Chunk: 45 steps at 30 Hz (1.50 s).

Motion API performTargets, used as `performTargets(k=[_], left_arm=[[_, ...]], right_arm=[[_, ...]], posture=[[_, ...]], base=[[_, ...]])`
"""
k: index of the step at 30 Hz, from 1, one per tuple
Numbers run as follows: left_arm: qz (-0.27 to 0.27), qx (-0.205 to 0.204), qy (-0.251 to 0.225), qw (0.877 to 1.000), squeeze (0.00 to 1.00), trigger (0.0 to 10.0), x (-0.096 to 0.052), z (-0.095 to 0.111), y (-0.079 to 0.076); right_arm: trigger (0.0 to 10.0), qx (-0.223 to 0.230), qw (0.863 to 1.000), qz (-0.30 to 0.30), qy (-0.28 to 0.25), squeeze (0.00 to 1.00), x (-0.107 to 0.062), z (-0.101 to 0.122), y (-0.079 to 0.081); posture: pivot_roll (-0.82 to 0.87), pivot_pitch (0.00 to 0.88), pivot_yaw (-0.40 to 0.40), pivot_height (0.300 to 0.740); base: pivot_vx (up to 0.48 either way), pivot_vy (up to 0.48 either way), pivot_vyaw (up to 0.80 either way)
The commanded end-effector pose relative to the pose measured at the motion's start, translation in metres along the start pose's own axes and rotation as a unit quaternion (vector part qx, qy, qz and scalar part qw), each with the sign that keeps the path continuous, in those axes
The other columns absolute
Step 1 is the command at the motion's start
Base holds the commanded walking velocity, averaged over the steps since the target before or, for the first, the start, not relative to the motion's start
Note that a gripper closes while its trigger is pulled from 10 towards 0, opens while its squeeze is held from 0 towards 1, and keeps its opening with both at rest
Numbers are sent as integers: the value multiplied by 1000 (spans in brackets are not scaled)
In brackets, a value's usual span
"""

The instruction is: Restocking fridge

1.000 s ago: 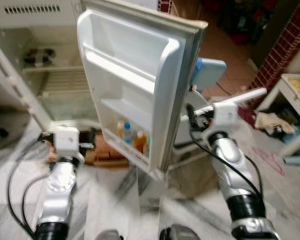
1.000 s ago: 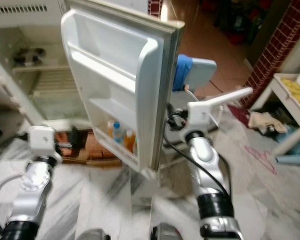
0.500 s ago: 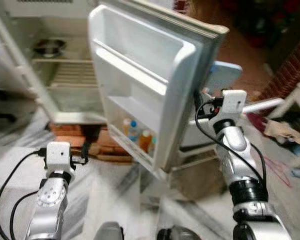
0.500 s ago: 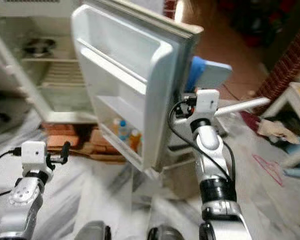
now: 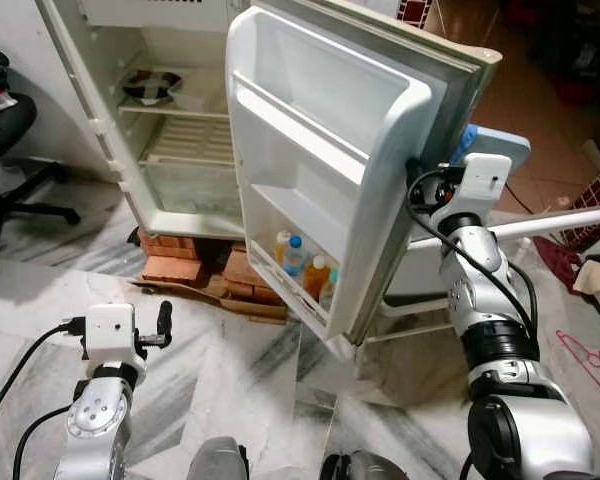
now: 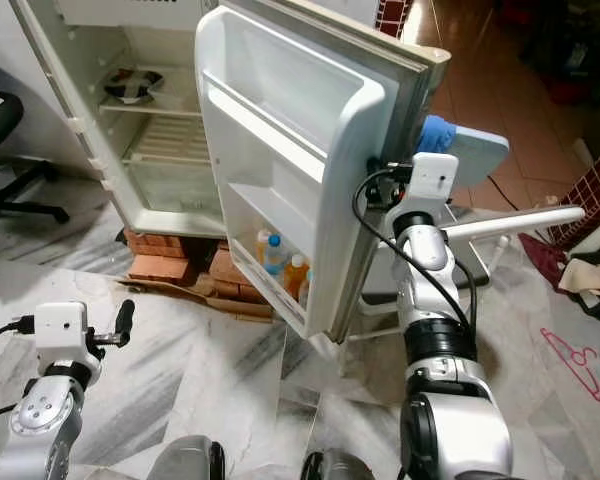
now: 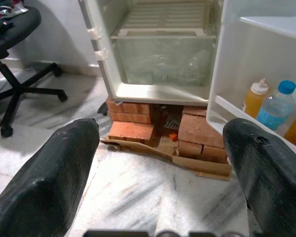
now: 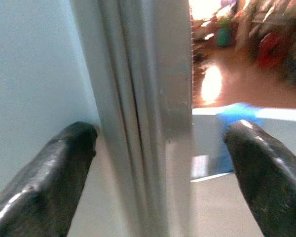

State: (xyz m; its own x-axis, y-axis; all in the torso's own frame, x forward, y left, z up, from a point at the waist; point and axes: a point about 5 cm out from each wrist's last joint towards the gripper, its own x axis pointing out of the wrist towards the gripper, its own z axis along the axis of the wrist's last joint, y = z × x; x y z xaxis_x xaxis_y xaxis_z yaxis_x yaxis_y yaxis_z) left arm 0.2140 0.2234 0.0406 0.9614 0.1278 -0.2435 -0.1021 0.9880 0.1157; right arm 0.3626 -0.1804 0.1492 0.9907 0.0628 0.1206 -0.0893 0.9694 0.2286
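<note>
The white fridge (image 5: 175,150) stands open, its door (image 5: 320,150) swung out toward me. The door's lowest shelf holds several bottles (image 5: 305,272), orange and clear with a blue cap (image 7: 278,103). My right gripper (image 5: 417,183) is at the door's outer edge, open, and the door edge (image 8: 153,98) runs between its two fingers (image 8: 49,173). My left gripper (image 5: 163,322) hangs low on the left, open and holding nothing, facing the fridge's base. A dark bowl (image 5: 148,85) sits on an upper wire shelf inside.
Bricks (image 5: 175,268) and cardboard prop up the fridge. A black office chair (image 5: 5,130) stands at the left. A white chair with a blue item (image 5: 492,148) is behind the door, and a red hanger (image 5: 590,355) lies on the marble floor.
The camera has shifted, so the fridge and door sit further right and sharper. My right gripper stays at the door edge. My left gripper appears lower in the view.
</note>
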Motion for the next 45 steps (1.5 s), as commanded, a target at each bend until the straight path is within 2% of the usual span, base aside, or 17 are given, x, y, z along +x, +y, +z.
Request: performTargets(k=[1,2,3,7,8,11,13,18,20,25,27,28,29,32,36,43,45], left_arm=[[-7,4,-1,1000,0,10000,-1,3,0],[-8,4,0,1000,0,10000,-2,2,0],[-11,8,6,1000,0,10000,-3,-2,0],[-13,9,11,1000,0,10000,-6,-6,0],[-12,7,11,1000,0,10000,-7,-7,-1],[-6,6,13,1000,0,10000,-9,-9,0],[-3,5,15,1000,0,10000,-10,-11,1],[21,-2,14,1000,0,10000,-21,-14,9],[28,-3,13,1000,0,10000,-22,-14,11],[44,-8,20,999,0,10000,-26,-18,19],[38,6,11,999,0,10000,-22,-14,19],[33,17,3,999,0,10000,-16,-9,20],[29,24,-3,999,0,10000,-10,-5,20],[22,30,-18,999,0,10000,1,6,18],[33,30,-41,998,0,10000,19,23,20],[-8,45,-63,997,0,10000,25,31,3],[-26,47,-74,996,0,10000,26,36,-5]], right_arm=[[10000,90,983,156,-27,0,0,19,36],[10000,119,971,206,-28,0,-4,22,46],[10000,189,935,300,-28,0,-17,34,65],[10000,246,886,390,-44,0,-32,56,83],[10000,267,858,435,-50,0,-40,66,91],[10000,280,833,476,-42,0,-49,70,95],[10000,271,835,479,-30,0,-51,65,94],[10000,240,887,391,56,0,-49,19,66],[10000,240,890,383,61,0,-50,16,64],[10000,196,930,298,89,0,-46,-6,50],[10000,139,953,253,90,0,-42,-14,44],[10000,72,973,200,87,0,-38,-21,38],[10000,66,979,174,84,0,-38,-23,35],[10000,69,987,131,66,0,-39,-23,30],[10000,43,993,91,58,0,-47,-30,30],[10000,35,997,46,49,0,-54,-37,32],[10000,13,999,34,39,0,-56,-34,30]], posture=[[151,86,-21,740],[152,88,-20,740],[151,88,-21,740],[142,90,-19,740],[145,90,-20,740],[151,91,-25,740],[151,91,-25,740],[161,96,-35,740],[162,96,-36,740],[167,97,-41,740],[168,97,-43,740],[164,95,-45,740],[162,92,-50,740],[162,87,-60,740],[150,70,-56,740],[127,48,-50,740],[128,46,-51,740]], base=[[0,0,0],[0,0,0],[0,0,0],[0,0,0],[0,0,0],[0,0,0],[0,0,0],[0,0,0],[0,0,0],[0,0,0],[0,0,0],[0,0,0],[0,0,0],[0,160,0],[0,480,0],[0,480,0],[0,480,0]])
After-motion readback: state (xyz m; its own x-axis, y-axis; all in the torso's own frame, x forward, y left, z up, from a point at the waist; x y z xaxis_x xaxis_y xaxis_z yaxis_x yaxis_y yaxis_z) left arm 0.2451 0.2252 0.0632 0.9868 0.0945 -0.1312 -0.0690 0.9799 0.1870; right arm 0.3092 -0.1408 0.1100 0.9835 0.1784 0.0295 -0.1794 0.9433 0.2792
